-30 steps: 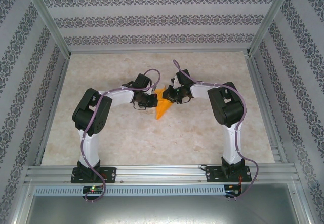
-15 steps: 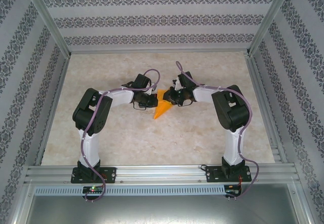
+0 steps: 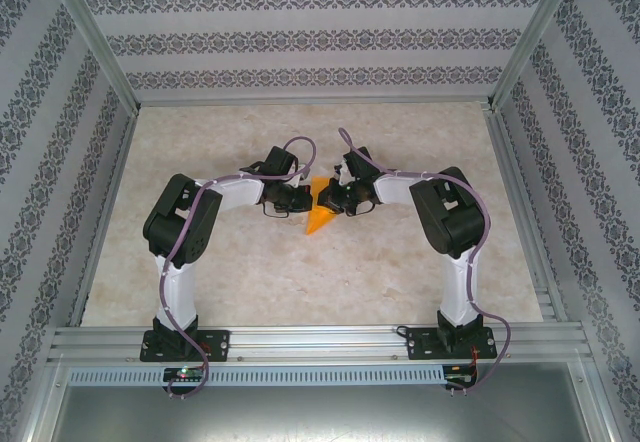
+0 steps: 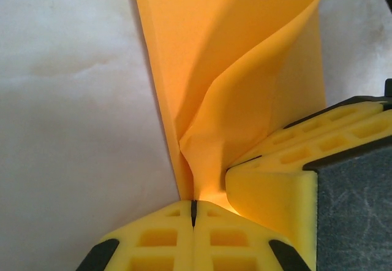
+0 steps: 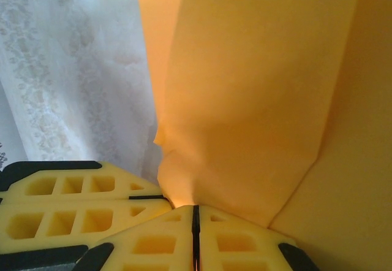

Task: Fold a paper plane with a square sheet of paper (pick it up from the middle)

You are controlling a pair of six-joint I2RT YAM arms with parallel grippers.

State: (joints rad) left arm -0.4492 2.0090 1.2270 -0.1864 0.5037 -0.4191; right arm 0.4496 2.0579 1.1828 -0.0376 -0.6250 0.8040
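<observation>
The square sheet of paper (image 3: 317,217) is bright orange and folded into a narrow wedge like a paper plane, with its point toward the near edge of the table. It rests between the two grippers at mid-table. My left gripper (image 3: 304,200) is shut on its left side. In the left wrist view the pads (image 4: 159,240) meet on a pinched fold of the paper (image 4: 233,68). My right gripper (image 3: 327,200) is shut on the right side. In the right wrist view its pads (image 5: 239,240) clamp the sheet (image 5: 257,99). The two grippers' fingers touch.
The marble-patterned table (image 3: 300,282) is walled by patterned panels on three sides, with an aluminium rail (image 3: 320,342) along the near edge. The right gripper's yellow finger (image 4: 288,179) crowds the left wrist view, and the left gripper's finger (image 5: 73,203) crowds the right wrist view.
The right gripper has shifted a little toward the near edge, and its arm has swung with it. The paper stays held between both. The left arm has not moved.
</observation>
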